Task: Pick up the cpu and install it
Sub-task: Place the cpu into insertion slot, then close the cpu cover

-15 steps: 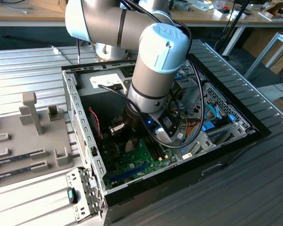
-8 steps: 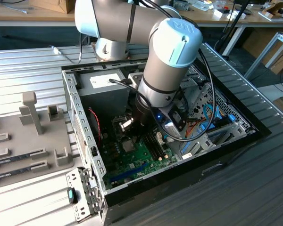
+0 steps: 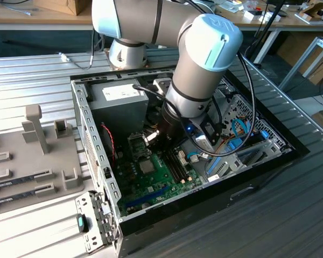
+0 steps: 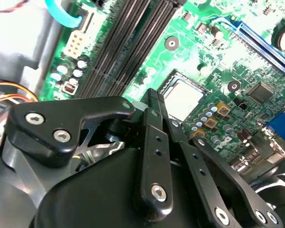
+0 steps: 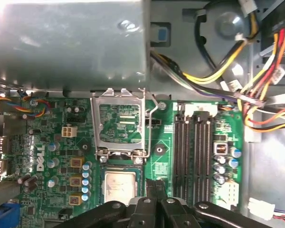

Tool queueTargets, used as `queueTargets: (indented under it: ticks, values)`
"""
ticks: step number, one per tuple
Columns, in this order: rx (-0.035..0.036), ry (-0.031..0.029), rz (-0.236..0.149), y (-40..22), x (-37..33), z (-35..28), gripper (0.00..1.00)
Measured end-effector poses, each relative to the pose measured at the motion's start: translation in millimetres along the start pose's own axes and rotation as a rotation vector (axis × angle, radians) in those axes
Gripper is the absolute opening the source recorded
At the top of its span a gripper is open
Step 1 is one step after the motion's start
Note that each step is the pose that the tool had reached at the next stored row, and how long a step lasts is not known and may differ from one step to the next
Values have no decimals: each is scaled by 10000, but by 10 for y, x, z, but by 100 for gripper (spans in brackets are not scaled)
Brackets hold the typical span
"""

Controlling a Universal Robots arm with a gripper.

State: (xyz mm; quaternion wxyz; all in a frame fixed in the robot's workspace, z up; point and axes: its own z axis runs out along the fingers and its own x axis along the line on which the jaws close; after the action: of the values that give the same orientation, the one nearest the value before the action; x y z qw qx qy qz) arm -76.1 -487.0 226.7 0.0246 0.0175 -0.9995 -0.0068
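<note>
Currently the cpu (image 5: pixel 119 186) is seen lying flat in its socket on the motherboard (image 5: pixel 161 161). It sits just beside the hinged socket frame (image 5: pixel 119 124), which is swung open and stands up from the board. In the exterior view the cpu (image 3: pixel 147 165) is found a little left of and below the frame's centre, inside the open pc case (image 3: pixel 91 134).

The gripper (image 5: pixel 156 187) is closed w/ nothing held, as far as can be judged in both wrist views. In the second wrist view the gripper (image 4: pixel 152 97) hangs just beside one edge of the chip, betw. the chip and the memory slots (image 5: pixel 192 156). Contact cannot be confirmed.

The chip is judged to be light, thin and stiff, w/ a smooth metal lid that is prob. slippery. The underside contacts and the socket pins are judged fragile, so sliding or tilting should be avoided. It is best taken by two opposite edges, at the green rim, and not pressed on the lid.

The metal lid is turned up, away from the board. As the chip is approx. square, no real long axis can be given. Its edges are lined up w/ the socket frame and run parallel to the memory slots.
</note>
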Motion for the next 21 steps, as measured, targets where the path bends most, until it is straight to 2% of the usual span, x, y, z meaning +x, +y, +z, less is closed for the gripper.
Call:
queueTargets:
  ticks: [4, 12, 13, 15, 18, 19, 20, 21]
  values:
    - [-90, 7, -4, -1, -58, -79, 11]
    - [-86, 9, -5, -2, -65, -85, 11]
    - [-146, 7, -7, -3, -93, -87, 11]
    - [-776, -15, -39, -3, -117, -90, 11]
    - [-1361, -33, -95, -4, -143, -91, 11]
    - [-1510, -34, -146, -5, -155, -92, 11]
    - [-1917, -39, -272, -5, -186, -94, 11]
    - [-2285, -32, -456, -7, -212, -96, 11]
